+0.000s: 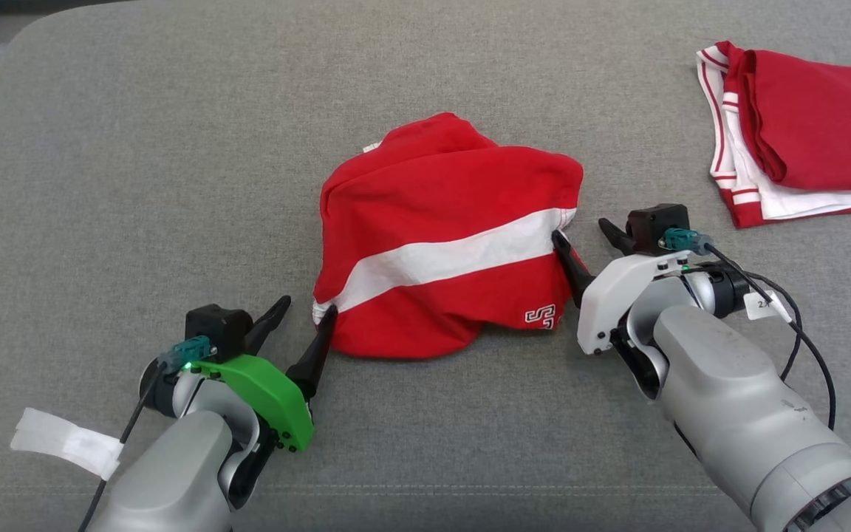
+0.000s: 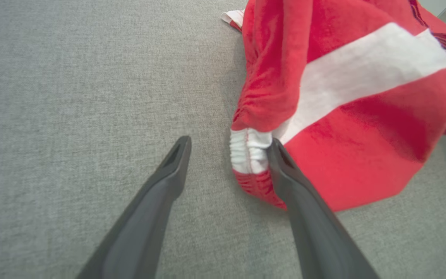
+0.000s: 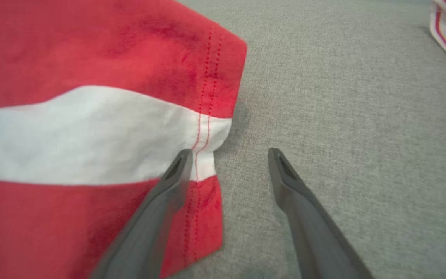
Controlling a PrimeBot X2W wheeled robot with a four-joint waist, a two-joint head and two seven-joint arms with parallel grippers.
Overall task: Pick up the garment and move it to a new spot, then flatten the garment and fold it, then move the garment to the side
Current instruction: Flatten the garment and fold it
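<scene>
Left claw (image 1: 308,305) and right claw (image 1: 579,228), both spread wide and pinching nothing, flank the crumpled red-and-white garment (image 1: 448,236) at mid-cushion, one finger of each touching its near-left cuff and its right hem. By the look of it, the grasp for lifting or flattening is in hand, and the next move calls for each claw to straddle its edge and close. Grey cushion (image 1: 137,148) offers room left and far, while a folded shirt (image 1: 802,125) lies well apart at far right.

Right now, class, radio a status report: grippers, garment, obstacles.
Left gripper open, touching garment left edge. Right gripper open at right edge. Garment crumpled, unheld. Folded cloth far right, not blocking.
</scene>
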